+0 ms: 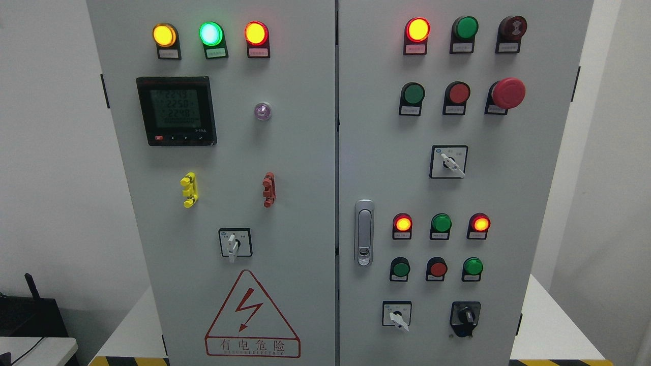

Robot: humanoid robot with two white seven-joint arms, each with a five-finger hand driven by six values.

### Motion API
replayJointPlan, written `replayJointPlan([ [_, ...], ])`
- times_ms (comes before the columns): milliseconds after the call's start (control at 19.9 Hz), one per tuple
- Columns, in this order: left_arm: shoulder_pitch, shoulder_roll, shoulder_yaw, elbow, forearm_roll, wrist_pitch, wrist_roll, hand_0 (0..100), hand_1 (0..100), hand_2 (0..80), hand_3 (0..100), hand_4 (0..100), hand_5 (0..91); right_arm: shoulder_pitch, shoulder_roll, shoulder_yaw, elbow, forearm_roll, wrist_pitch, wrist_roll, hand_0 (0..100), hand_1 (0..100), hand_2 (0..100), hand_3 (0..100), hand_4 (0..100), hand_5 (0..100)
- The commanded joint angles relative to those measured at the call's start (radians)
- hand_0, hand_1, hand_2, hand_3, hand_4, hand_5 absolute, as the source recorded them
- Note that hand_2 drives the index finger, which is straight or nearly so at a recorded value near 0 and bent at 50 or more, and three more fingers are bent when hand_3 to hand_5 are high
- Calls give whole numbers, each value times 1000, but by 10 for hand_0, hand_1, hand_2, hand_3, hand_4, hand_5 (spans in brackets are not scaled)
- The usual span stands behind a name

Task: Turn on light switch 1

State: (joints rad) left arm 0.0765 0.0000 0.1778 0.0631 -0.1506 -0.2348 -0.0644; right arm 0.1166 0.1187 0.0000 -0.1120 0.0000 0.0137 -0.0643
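Grey cabinet [305, 152] fills frame; no robot hand in view, so state cannot be told. Which control is switch 1: unclear, labels unreadable. Reach not begun; next, bringing a hand up to the panel.

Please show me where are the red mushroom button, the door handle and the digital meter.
red mushroom button [508, 92], head view, on its round cap.
door handle [363, 232], head view, on its middle.
digital meter [176, 109], head view, on its screen.

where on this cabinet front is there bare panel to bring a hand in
Bare grey panel: left of the black digital meter, and between the white rotary selector and the silver door latch. Crowded: the right door's lower button cluster around the lit red lamp.
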Motion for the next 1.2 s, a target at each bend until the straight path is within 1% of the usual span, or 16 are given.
replayJointPlan([
  [0, 0, -21, 6, 1, 0, 2, 0, 381, 105, 0, 0, 0, 0, 0, 1, 17, 0, -25, 0, 0, 120, 389, 0, 0, 0, 0],
  [1153, 3, -23, 8, -3, 0, 2, 3, 382, 101, 0, 0, 0, 0, 0, -1, 17, 0, -25, 0, 0, 120, 389, 0, 0, 0, 0],
])
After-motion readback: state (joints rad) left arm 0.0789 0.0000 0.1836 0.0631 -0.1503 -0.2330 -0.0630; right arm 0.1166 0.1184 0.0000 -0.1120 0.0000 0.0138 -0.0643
